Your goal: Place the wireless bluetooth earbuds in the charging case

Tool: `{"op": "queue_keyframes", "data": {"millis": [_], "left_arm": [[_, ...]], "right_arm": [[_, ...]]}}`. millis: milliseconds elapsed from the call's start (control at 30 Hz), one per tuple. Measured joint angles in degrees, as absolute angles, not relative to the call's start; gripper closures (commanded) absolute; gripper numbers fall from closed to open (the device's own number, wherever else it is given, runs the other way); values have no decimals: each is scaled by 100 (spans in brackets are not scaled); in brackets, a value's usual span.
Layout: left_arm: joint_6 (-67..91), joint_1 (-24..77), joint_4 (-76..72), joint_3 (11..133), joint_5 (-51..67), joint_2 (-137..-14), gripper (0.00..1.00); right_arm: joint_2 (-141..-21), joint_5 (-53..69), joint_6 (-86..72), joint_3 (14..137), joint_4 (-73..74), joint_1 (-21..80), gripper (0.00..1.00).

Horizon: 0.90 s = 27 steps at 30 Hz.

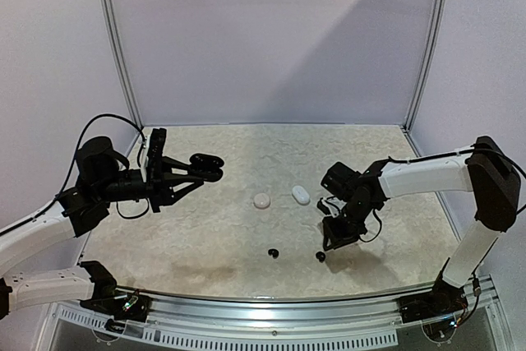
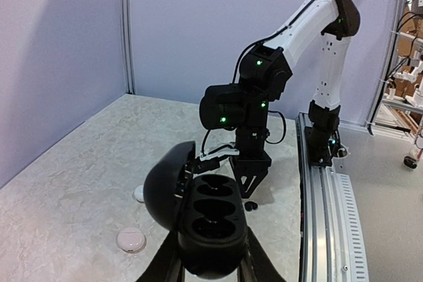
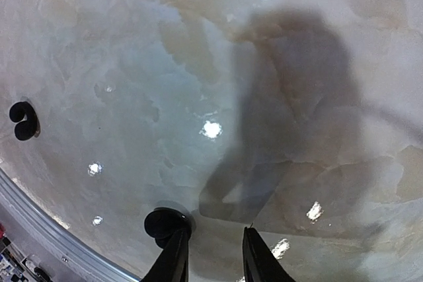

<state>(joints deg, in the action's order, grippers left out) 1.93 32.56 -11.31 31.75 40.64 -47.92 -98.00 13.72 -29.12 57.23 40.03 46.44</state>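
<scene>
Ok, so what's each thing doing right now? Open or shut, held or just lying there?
Black case: open, no earbuds inside, held.
Left jaws: shut on the black case.
Right jaws: open, nothing between them.
Right earbud: on the table, just outside the right jaws.
Left earbud: on the table, untouched.
White cases: shut, lying on the table.

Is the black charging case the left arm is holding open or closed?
Open. The black charging case has its lid hinged back to one side, leaving the inner earbud wells exposed in the left wrist view.
</scene>
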Motion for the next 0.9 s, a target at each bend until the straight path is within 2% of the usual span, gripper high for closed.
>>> {"op": "queue_keyframes", "data": {"millis": [800, 900], "left_arm": [[172, 3256, -1131, 3175, 4047, -4794, 100], [167, 3256, -1131, 3175, 4049, -4792, 100]], "right_arm": [[-9985, 1844, -2912, 5749, 3889, 5004, 74], [-10040, 1951, -2928, 5749, 3741, 5107, 79]]}}
